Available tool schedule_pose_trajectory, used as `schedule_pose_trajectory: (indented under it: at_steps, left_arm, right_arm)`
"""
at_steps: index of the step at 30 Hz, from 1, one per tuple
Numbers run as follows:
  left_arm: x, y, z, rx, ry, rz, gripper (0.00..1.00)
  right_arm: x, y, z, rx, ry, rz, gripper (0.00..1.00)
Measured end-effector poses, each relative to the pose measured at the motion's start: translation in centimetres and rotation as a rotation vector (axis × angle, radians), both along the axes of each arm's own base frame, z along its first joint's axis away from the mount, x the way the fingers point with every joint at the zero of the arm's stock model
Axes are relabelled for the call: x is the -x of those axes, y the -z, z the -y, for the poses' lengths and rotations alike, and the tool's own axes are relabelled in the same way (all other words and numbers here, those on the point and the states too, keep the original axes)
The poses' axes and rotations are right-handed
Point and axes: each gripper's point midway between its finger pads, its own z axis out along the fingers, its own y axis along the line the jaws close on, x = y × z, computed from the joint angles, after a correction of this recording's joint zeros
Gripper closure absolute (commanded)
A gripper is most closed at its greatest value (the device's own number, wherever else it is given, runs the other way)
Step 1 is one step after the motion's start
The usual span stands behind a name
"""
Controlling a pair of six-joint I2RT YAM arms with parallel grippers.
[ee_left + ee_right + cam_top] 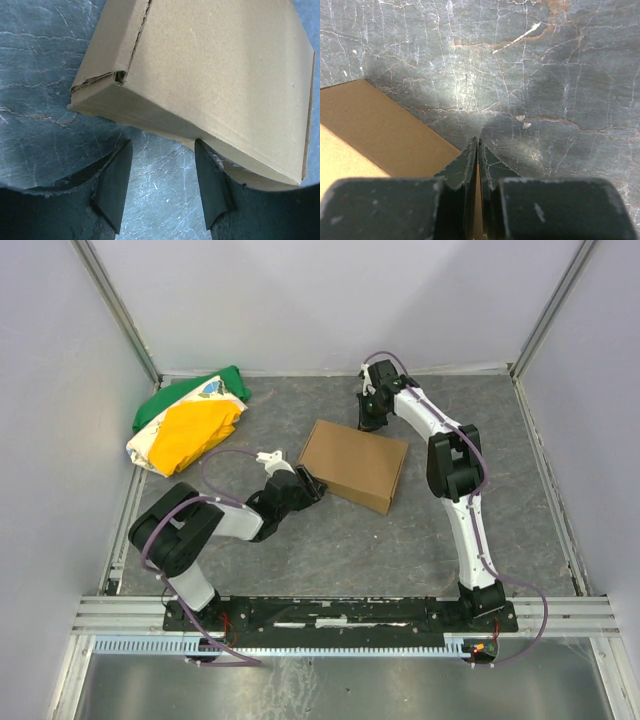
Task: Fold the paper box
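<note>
While the plain brown corrugated cardboard box lies closed near the middle of the grey marbled counter, the left fingers stand spread at its near left corner. The right fingers are pressed together, empty, beside its far edge. A green, yellow and white cloth bundle occupies the counter's far left corner.

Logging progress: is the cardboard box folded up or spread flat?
Folded up: the paper box is a compact closed block with top panel and side walls; the left wrist view shows a closed corner.
</note>
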Motion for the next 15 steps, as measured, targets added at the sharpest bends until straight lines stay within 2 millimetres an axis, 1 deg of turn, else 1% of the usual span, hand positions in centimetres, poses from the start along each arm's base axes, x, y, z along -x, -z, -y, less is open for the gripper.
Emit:
schedule_pose_trajectory:
  at_steps: [3, 4, 6, 7, 9, 11, 13, 15]
  left_arm:
    - [0.2, 0.2, -0.2, -0.017, 0.002, -0.020, 0.45]
    - [0.4, 0.2, -0.3, -0.033, 0.005, -0.034, 0.55]
    - [0.9, 0.4, -0.8, -0.080, 0.009, -0.076, 0.85]
    - [1.3, 0.8, -1.3, -0.114, 0.008, -0.105, 0.96]
    - [2.4, 1.5, -2.4, -0.177, 0.015, -0.157, 0.97]
    - [3.4, 1.4, -3.0, -0.201, 0.028, -0.190, 0.97]
    - [4.6, 1.2, -3.2, -0.215, 0.066, -0.223, 0.97]
    - [5.9, 1.2, -2.8, -0.219, 0.122, -0.249, 0.93]
  right_arm:
    - [0.3, 0.0, 0.1, -0.001, 0.006, -0.009, 0.89]
    - [0.5, 0.0, 0.2, 0.000, 0.008, -0.015, 0.89]
    - [1.2, 0.3, 0.3, 0.006, 0.011, -0.034, 0.90]
    - [1.8, 0.6, 0.4, 0.013, 0.011, -0.056, 0.90]
    - [2.8, 0.8, 0.0, 0.012, 0.007, -0.093, 0.90]
    - [3.5, 0.8, -0.6, 0.018, -0.001, -0.108, 0.90]
    - [4.1, 0.9, -0.9, 0.022, -0.009, -0.119, 0.91]
    - [4.8, 0.9, -1.1, 0.026, -0.010, -0.132, 0.91]
